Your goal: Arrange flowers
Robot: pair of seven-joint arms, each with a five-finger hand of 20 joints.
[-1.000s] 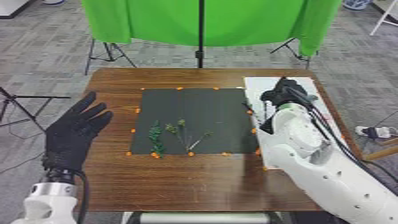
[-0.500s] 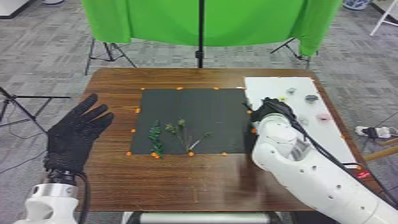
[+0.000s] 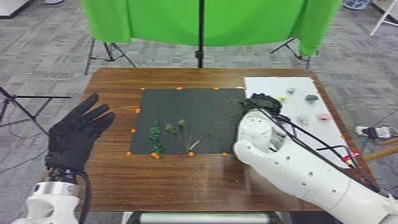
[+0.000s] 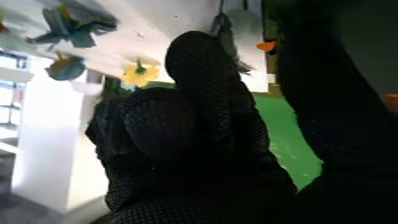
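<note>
Here, my right hand (image 3: 266, 100) is hovering near a feathery sprig (image 3: 234, 107); it is slightly open, but I am not managing to tell whether it is gripping this. To its right, the yellow flower (image 4: 138, 75) is lying.

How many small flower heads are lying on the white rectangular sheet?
5: a grey one farthest off, a yellow one to its left and a dark grey one to its right, then nearer, a pale one with a pink one to its right. The black-gloved right hand may hide more.
</note>
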